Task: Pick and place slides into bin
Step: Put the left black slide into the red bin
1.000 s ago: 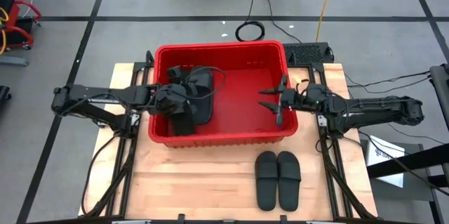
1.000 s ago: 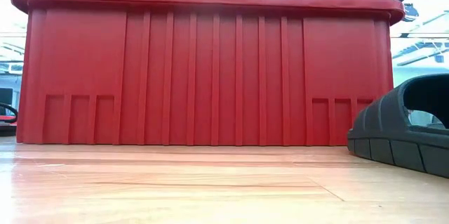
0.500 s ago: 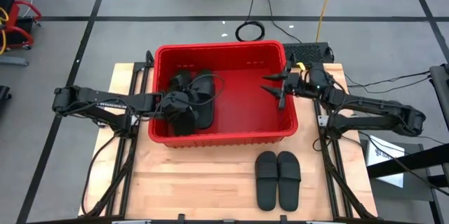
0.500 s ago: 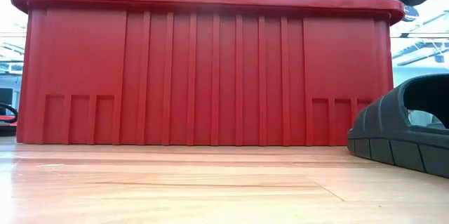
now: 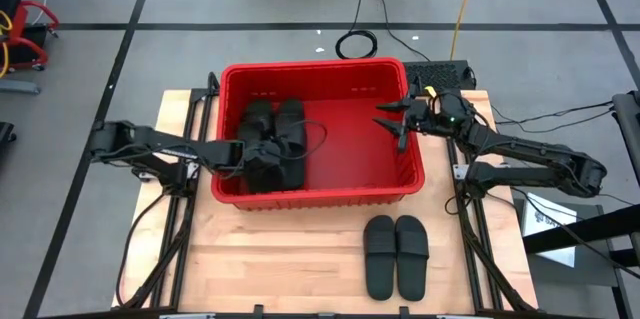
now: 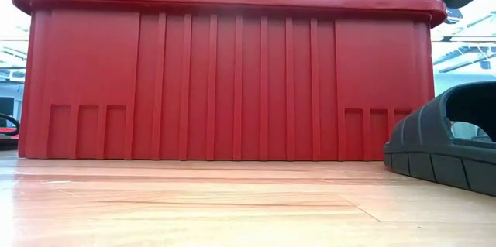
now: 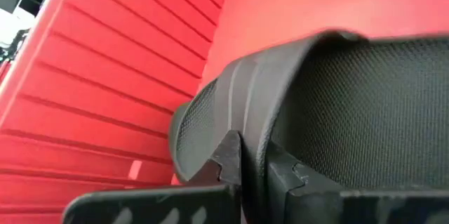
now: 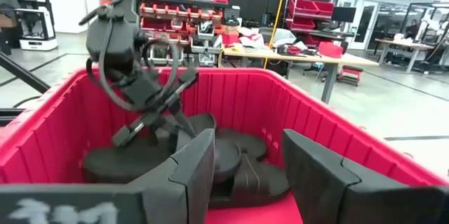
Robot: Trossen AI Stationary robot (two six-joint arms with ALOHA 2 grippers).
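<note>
Two slides [image 5: 396, 256] lie side by side on the wooden table [image 5: 300, 259] at its near edge, right of centre, well apart from both arms. In the low view the toe of one of them [image 6: 449, 148] fills the right edge, just beside the near wall of the bin [image 6: 225, 77].

Beyond this pair stands the red bin [image 5: 316, 195], filling the middle of the table. Inside it, in the left half, several more black slides [image 5: 275, 134] lie heaped together; they overlap too much to count them for certain. The right half of the bin floor is bare red plastic.

Over the near-left part of the bin, the left gripper [image 5: 262, 164] reaches in from the left and is clamped tightly on the strap of one slide [image 7: 337, 104] in the heap; the left wrist view shows its two fingers pinched on the ribbed strap edge, with the ribbed red wall close behind.

Farther back, on the right, the right gripper [image 5: 396, 122] hangs over the far-right corner of the bin, just inside the rim, pointing left. Its fingers [image 8: 323, 175] are only partly open and hold nothing; between them the right wrist view looks across the bin to the pile and the left arm.
</note>
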